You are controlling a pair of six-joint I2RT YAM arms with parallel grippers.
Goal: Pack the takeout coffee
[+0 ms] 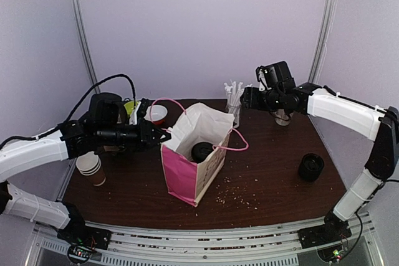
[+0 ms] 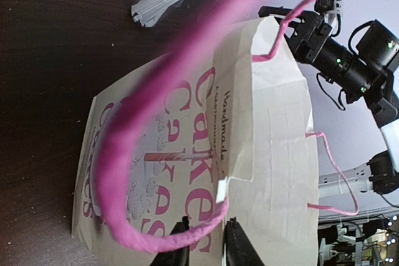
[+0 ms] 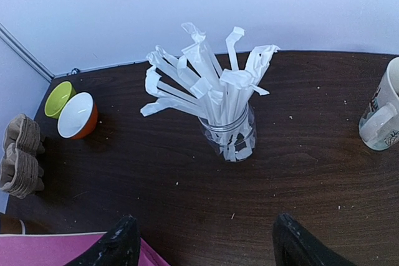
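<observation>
The takeout coffee point(image 1: 201, 151) stands inside the open paper bag point(image 1: 187, 175); only its round black lid shows, and it is hidden in both wrist views. The bag is white with pink print and pink cord handles point(image 2: 156, 123). My left gripper point(image 1: 166, 135) is at the bag's left rim, its fingers point(image 2: 240, 244) closed narrowly on the rim where the pink handle joins point(image 2: 206, 241). My right gripper point(image 1: 246, 99) is open and empty above the table behind the bag, near the straw jar point(image 3: 206, 247).
A glass jar of wrapped straws point(image 3: 230, 132) and a mug point(image 3: 380, 113) stand at the back right. A black stack of lids point(image 1: 310, 166) is on the right and lidless brown cups point(image 1: 91, 167) on the left. Orange point(image 3: 76, 115) and green point(image 3: 57, 99) bowls sit at the back left.
</observation>
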